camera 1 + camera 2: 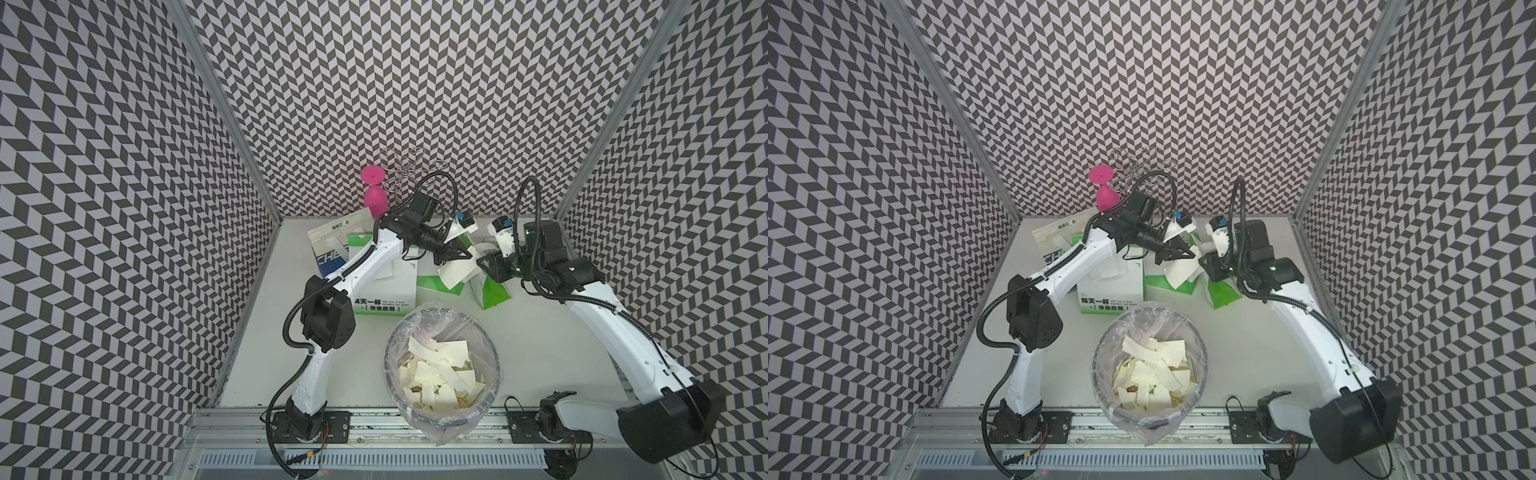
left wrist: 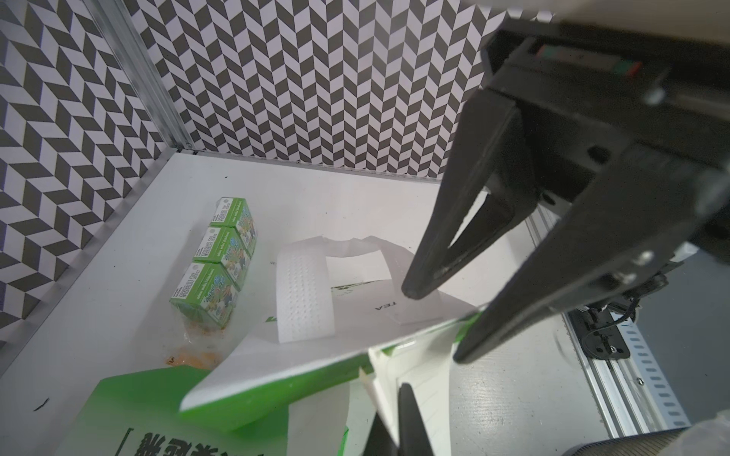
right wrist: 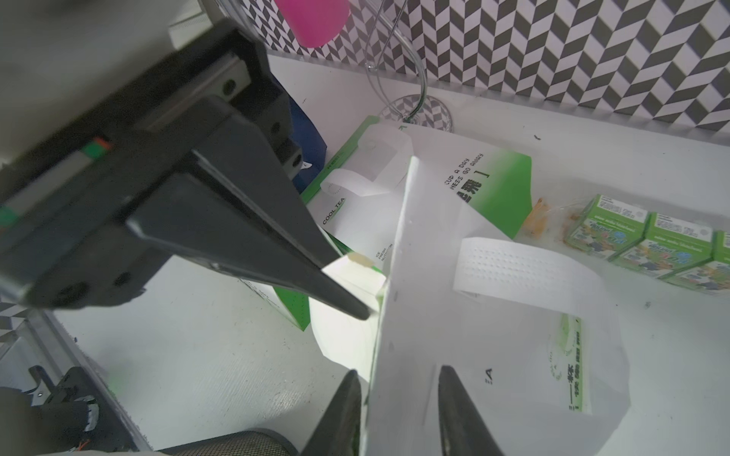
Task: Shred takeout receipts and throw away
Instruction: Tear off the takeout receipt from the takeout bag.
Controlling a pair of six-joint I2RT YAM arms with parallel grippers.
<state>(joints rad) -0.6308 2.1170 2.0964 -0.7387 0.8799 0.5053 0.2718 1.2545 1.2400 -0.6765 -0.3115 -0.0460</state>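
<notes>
Left gripper (image 1: 469, 255) pinches receipt (image 1: 455, 275); scraps (image 1: 436, 374) in bin (image 1: 387, 365).

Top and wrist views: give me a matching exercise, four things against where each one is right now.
Things:
1. torn receipt scraps
2. receipt slip
3. pink goblet
4. green cartons

Places:
A. upside down by the wire rack
B. in a row on the table
C. inside the lined bin
D. pinched in the shut left gripper

Pairs: 1-C, 2-D, 3-A, 4-B
</notes>
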